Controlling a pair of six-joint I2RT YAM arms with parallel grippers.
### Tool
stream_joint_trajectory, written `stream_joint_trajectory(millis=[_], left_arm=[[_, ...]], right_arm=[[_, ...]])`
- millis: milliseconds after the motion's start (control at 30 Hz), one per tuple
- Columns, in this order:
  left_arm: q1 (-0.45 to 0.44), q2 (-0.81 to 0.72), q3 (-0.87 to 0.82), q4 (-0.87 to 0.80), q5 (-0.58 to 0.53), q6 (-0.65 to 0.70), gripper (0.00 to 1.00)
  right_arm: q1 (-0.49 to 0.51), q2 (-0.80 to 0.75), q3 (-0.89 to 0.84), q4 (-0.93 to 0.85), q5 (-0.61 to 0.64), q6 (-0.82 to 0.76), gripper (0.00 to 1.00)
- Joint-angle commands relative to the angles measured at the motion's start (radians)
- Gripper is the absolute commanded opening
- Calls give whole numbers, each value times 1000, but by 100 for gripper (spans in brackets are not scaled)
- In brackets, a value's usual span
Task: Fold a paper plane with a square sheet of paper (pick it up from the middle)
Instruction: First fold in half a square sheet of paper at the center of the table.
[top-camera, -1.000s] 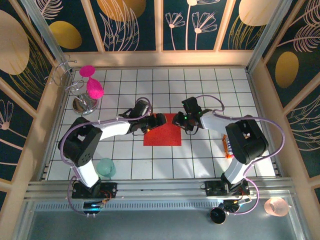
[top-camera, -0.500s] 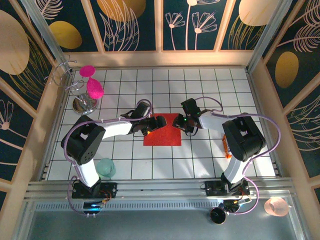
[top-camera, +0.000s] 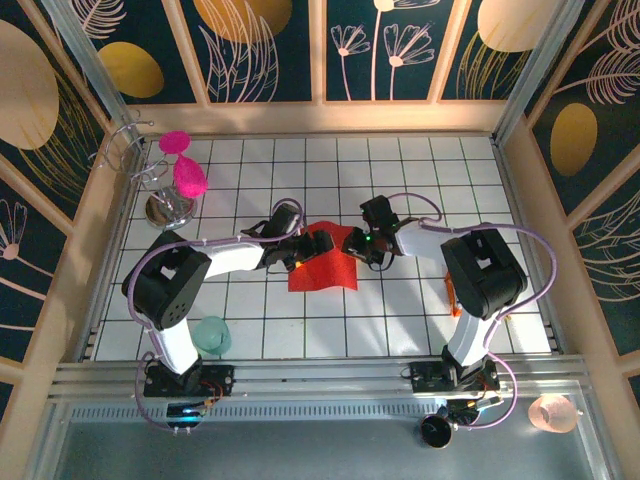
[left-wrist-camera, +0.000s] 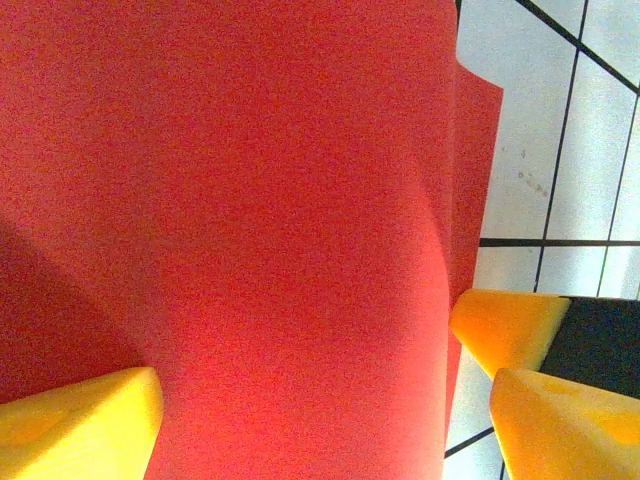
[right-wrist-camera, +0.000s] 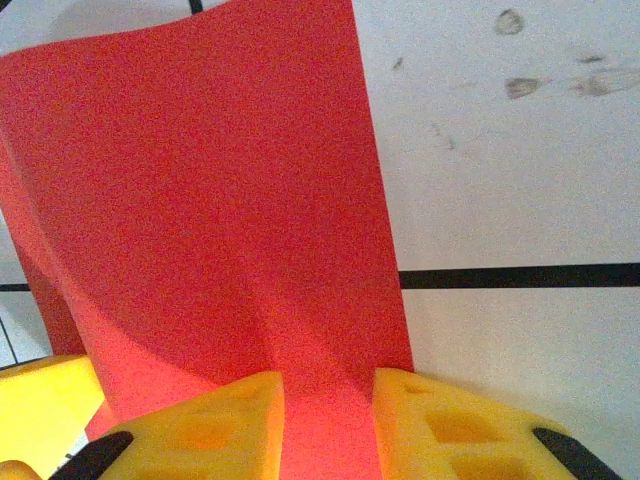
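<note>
The thin, bright red square sheet of paper (top-camera: 322, 268) is found at the middle of the white tiled table (top-camera: 400, 320), between the two arms. No crease can be seen in it. It is bowed upward into a soft curve along its far part, while its near part lies on the tiles. The task is therefore judged to be at its opening step, with the sheet being taken up and every fold of the plane left to be made.

The right gripper (right-wrist-camera: 328, 378) is set on the sheet's right edge, its jaws drawn close with a raised pleat of paper pinched between them. The left gripper (top-camera: 312, 246) is held over the sheet's left part with its jaws spread wide, and nothing is gripped in them.

In the right wrist view the sheet's right edge is seen straight and clean against bare tile. In the left wrist view a free corner lies flat on the table.

Open tiles are left on the far and near sides of the sheet. The magenta plastic goblets (top-camera: 188, 175) are kept well apart at the far left. A pale teal cup (top-camera: 212, 333) stands at the near left and a small orange item (top-camera: 455, 297) lies beside the right arm.
</note>
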Motion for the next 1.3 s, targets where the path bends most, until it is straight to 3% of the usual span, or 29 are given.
stream_joint_trajectory(millis=[0,667,1033,1267], left_arm=[[-4,12,-25,-10,-6,-22,84],[-4,35,-8,-85,-39,21,75],[-3,6,-14,-75,-57,51,51],[25,-112,-25,-12,-20,87,37]], right_arm=[[15,35,13,8,-44,-13,30],[15,47,-16,168,-188,39,28],[-47,-86,-80,230,-164,28,31],[-132,-214,-158,339,-179,31,37]])
